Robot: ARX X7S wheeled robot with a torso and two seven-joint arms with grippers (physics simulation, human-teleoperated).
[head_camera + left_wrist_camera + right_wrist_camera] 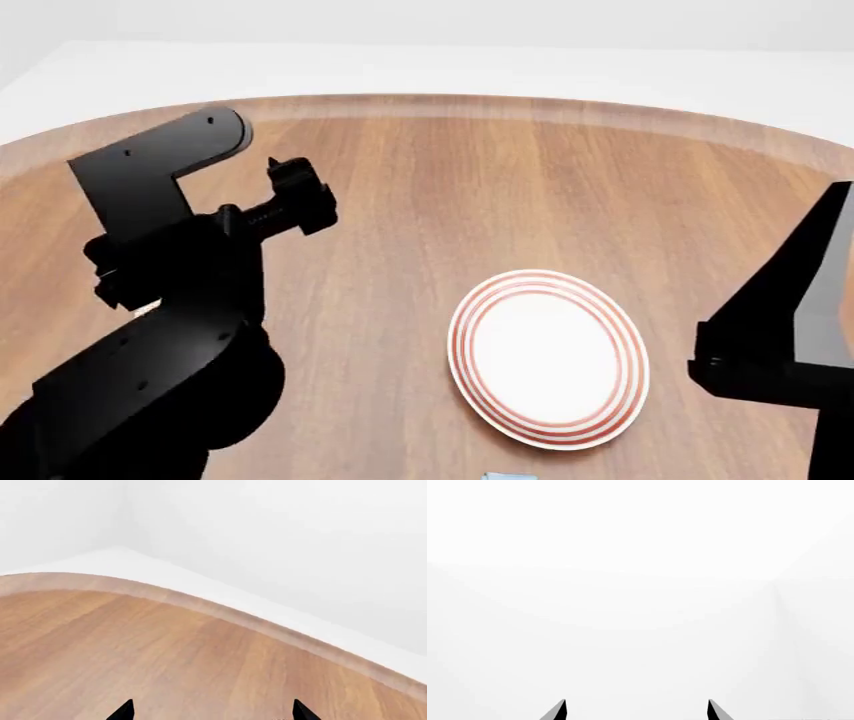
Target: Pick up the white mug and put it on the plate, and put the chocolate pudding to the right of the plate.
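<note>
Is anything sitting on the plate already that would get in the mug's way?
No. The plate is bare, and only wood table shows around it, apart from a small pale object just below it at the head view's bottom edge. Only a sliver of the white mug shows beside the left arm, so I cannot tell what lies between it and the plate.

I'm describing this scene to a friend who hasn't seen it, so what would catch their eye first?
First the plate, white with red rings, empty on the wooden table right of centre in the head view. Next the bulky black left arm filling that view's left side. The left claw hangs open over bare wood near the table's curved edge.
</note>
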